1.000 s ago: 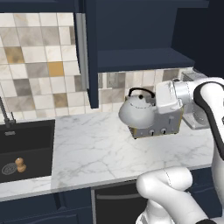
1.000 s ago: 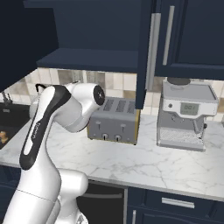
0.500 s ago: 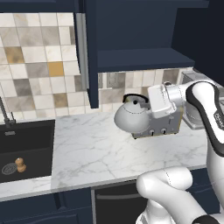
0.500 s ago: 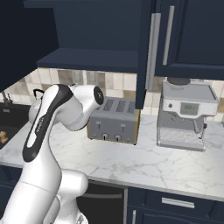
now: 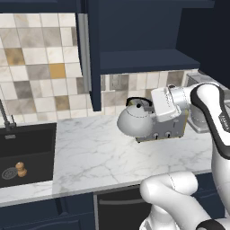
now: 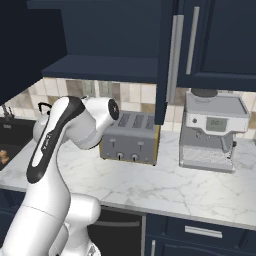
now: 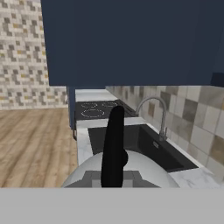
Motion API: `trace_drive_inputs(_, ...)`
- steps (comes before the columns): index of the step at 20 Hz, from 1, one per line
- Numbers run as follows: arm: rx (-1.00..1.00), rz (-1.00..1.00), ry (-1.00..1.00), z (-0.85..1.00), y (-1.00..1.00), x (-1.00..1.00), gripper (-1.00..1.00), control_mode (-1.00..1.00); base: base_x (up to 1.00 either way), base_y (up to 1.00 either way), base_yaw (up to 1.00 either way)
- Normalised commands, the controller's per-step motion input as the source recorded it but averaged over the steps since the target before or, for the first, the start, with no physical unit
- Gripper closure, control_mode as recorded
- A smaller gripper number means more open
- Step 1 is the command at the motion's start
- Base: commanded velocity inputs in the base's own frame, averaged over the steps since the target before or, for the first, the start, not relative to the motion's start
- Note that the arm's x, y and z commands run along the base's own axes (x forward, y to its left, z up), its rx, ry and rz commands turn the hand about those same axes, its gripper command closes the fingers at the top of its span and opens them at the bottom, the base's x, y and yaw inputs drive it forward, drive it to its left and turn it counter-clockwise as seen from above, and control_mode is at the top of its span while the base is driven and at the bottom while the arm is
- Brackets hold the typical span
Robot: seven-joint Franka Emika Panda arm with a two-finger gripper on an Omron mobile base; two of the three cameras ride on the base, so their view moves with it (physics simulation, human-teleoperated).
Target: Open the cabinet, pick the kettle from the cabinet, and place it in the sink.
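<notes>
Left base view shows the small round silver-white kettle (image 5: 134,122) up in the air above the white marble bench (image 5: 103,157), in front of the boxy silver toaster (image 5: 173,128). The robot's tool (image 5: 144,107) sits at the top of the kettle, pinched nearly together on its thin black arched handle (image 5: 137,101), so the kettle hangs from that grip. In the hand view the black handle (image 7: 113,148) runs up the middle with the grey dome of the kettle (image 7: 144,168) under it. The dark navy cabinet (image 5: 134,40) is open, its tall door (image 5: 92,54) swung out with a long silver bar handle (image 5: 84,51) on it, and the shelf looks bare. So opening and picking up look done, and I think the carrying step is going on now. The black sink (image 5: 24,152) lies well away toward 9 o'clock from the kettle in the left base view, with a round metal drain (image 5: 9,172) and a small brown thing (image 5: 20,169) near it. In the hand view the sink (image 7: 148,144) and its curved faucet (image 7: 155,113) sit just right of the centre. Next, the arm should bring the kettle sideways over the bench to the sink, stay away from the faucet, go down gently, and only then let go. The kettle could swing on its thin handle.
</notes>
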Motion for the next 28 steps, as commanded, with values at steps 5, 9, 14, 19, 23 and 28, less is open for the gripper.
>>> trace_drive_inputs(5,0.0,0.0,0.0,0.0,0.0,0.0,1.0,-1.0,0.0,0.0,0.0)
trace_drive_inputs(9,0.0,0.0,0.0,0.0,0.0,0.0,1.0,-1.0,0.0,0.0,0.0)
trace_drive_inputs(14,0.0,0.0,0.0,0.0,0.0,0.0,1.0,-1.0,0.0,0.0,0.0)
trace_drive_inputs(19,0.0,0.0,0.0,0.0,0.0,0.0,1.0,-1.0,0.0,0.0,0.0)
trace_drive_inputs(23,0.0,0.0,0.0,0.0,0.0,0.0,1.0,-1.0,0.0,0.0,0.0)
trace_drive_inputs(28,0.0,0.0,0.0,0.0,0.0,0.0,1.0,1.0,0.0,0.0,0.0)
